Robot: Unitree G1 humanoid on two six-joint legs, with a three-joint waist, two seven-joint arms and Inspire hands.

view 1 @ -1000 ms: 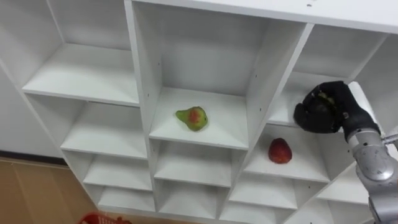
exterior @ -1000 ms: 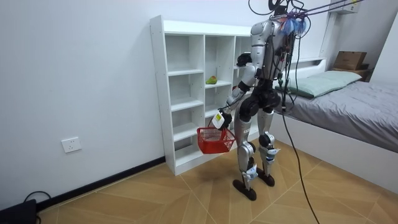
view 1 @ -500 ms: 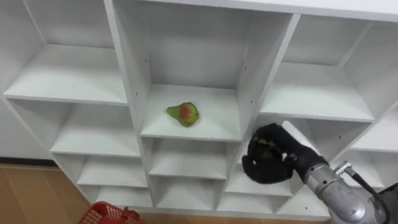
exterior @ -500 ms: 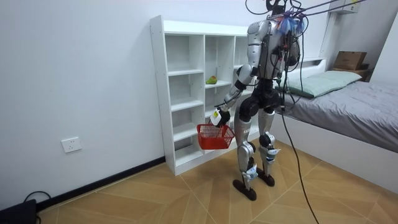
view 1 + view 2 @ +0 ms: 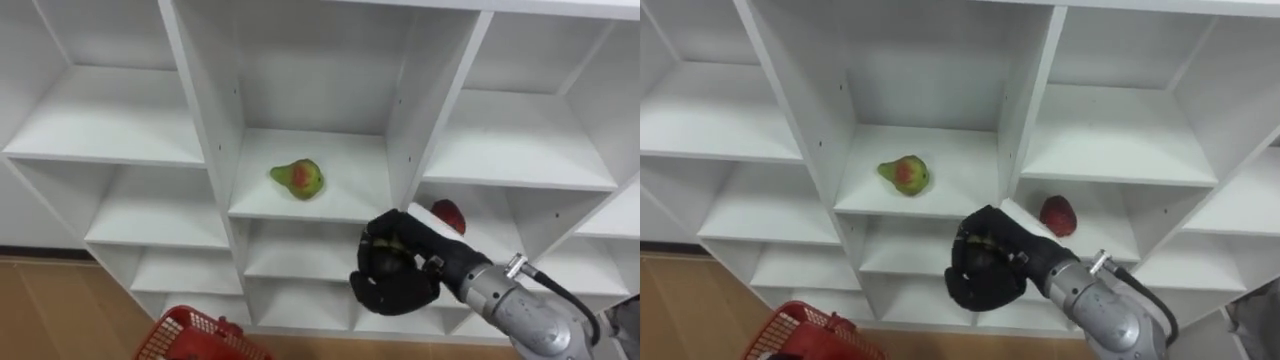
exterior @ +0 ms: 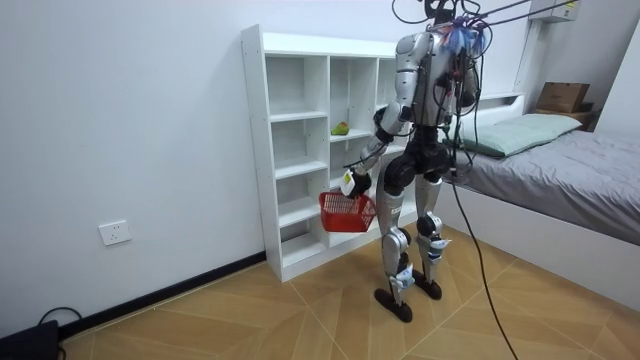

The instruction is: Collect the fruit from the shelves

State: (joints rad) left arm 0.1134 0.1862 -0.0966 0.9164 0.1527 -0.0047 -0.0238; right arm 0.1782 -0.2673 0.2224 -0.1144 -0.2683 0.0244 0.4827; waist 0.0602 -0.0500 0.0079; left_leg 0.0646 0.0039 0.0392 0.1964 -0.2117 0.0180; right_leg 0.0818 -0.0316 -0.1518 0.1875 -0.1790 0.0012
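Note:
My right hand hangs in front of the shelves below the middle cubby, shut on a dark green fruit that barely shows between the fingers. On the middle shelf lies a green-red pear. Just past my hand, a red fruit rests in the cubby to the right. At the lower left is the red basket. In the room view it hangs from my left hand, whose fingers are curled on its handle, in front of the white closet.
The other cubbies of the closet hold nothing. Wooden floor shows at the lower left. In the room view I stand close to the closet, with a bed on the room view's right.
My right hand has come down and left from the right-hand cubby with the fruit in it. The basket shows a little more at the lower left. The camera has shifted.

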